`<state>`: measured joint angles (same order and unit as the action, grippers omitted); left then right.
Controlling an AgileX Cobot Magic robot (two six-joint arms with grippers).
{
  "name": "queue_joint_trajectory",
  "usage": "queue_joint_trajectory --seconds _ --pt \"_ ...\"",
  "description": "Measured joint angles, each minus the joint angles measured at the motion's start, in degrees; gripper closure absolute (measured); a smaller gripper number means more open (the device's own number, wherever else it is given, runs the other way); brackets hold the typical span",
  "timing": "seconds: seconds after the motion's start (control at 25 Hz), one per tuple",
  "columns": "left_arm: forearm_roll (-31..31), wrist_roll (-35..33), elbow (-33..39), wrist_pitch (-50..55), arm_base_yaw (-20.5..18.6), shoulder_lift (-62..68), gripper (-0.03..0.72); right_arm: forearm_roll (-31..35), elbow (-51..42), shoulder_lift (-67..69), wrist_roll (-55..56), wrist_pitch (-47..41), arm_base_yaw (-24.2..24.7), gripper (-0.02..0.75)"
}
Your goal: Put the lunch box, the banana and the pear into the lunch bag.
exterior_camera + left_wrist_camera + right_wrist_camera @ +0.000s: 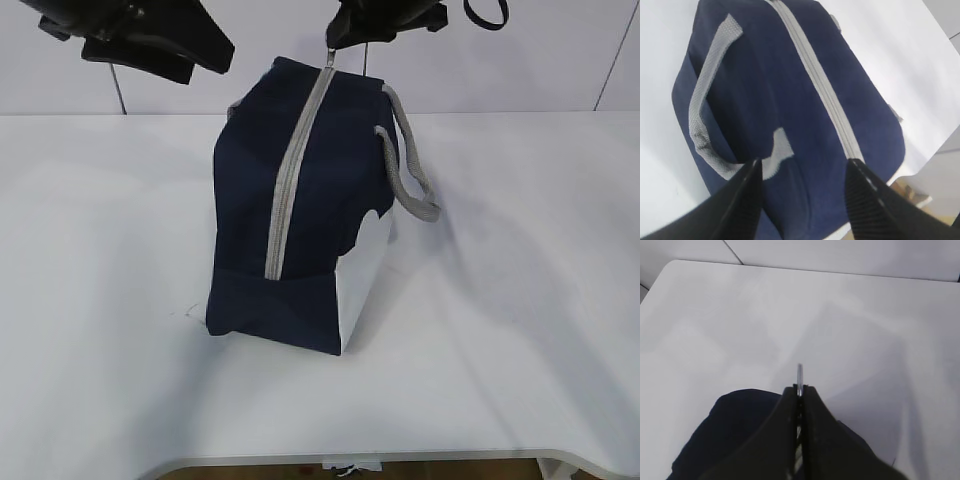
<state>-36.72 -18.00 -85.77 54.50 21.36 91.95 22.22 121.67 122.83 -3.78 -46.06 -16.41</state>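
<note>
The boxy navy fabric lunch bag [300,210] is seen standing on the white table [100,300], its woven grey zipper [290,170] closed, the metal ring pull [799,376] pinched by the right gripper [799,392], the left gripper [802,172] held spread above, contents hidden.

We are looking down at a slant from in front of the white table [520,330], with the lunch bag [300,200] at centre and both arms hanging at the top edge. From the left wrist we are looking steeply down, close above that bag [790,110], past the left gripper [802,172]. From the right wrist we are looking past the right gripper [800,392], close over the bag's far end [735,415], across the table [740,315]. All three views are sharing the bag.
</note>
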Motion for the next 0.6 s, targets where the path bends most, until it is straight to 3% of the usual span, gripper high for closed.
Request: queue_joint_trajectory --seconds 0.28,0.6 --pt "0.0 1.3 -13.6 10.9 -0.8 12.6 0.286 0.0 0.0 0.0 0.0 -0.1 0.0 0.737" --pt "-2.8 1.8 -25.0 14.0 -1.0 22.7 0.286 0.0 0.0 0.0 -0.1 -0.1 0.0 0.737"
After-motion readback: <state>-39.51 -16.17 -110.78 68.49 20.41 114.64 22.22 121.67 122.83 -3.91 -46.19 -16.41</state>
